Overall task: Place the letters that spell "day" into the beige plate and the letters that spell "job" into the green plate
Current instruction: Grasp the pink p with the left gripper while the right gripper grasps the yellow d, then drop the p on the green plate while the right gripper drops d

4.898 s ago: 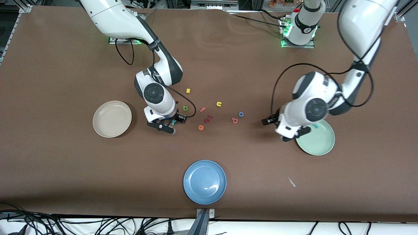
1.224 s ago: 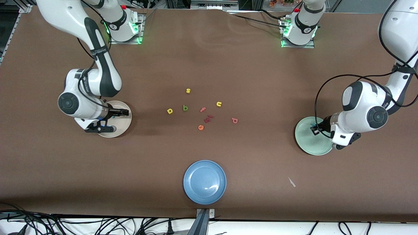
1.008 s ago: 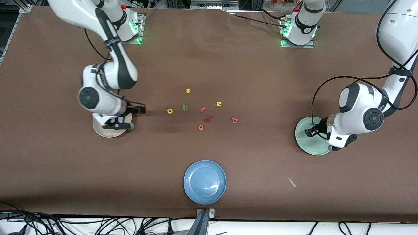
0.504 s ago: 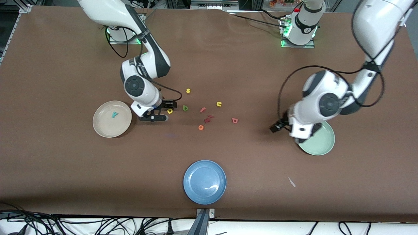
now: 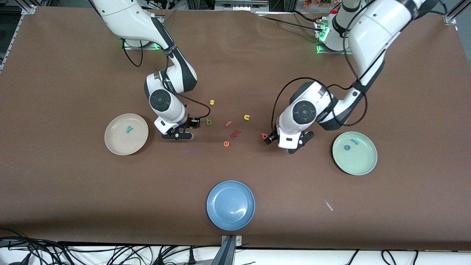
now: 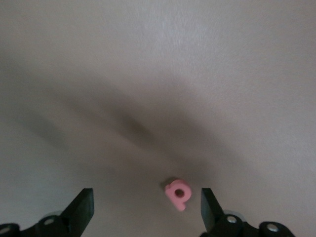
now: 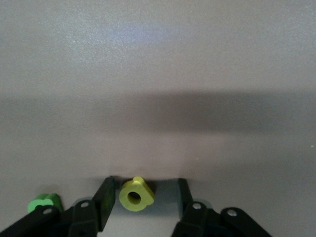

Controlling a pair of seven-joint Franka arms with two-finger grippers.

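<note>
I had one gripper down low at the table. My right gripper [image 7: 143, 197] sat at the yellow looped letter [image 7: 136, 194], just beside the dark green letter [image 5: 208, 122]. Its fingers [image 7: 104, 200] stood on both sides of the yellow letter. One finger looked like it touched it. There was a gap at the other, so the letter was between them but not squeezed yet.

My left gripper [image 6: 147, 210] was spread wide over the pinkish-red letter [image 6: 177, 194]. That letter lay closer to one finger than to the other.

The teal "y" [image 5: 128, 129] already lay in the beige plate [image 5: 114, 146]. The teal "j" [image 5: 354, 141] and the blue ring [image 5: 347, 147] lay in the green plate [image 5: 362, 167]. So I thought three letters were left to move.

Here is what I feared. These letters were tiny and soft. The yellow one sat off to one side, so a closing finger could have pushed it along and let it pop out. The dark green letter was so near that a finger might have bumped it.

The pinkish-red letter was off middle too. It could have turned or slid when I closed. It might also have been picked up only by its edge and then dropped on the way.

The orange "e" [image 5: 226, 144] and the pink "f" [image 5: 229, 124] lay near, and I did not want those.
</note>
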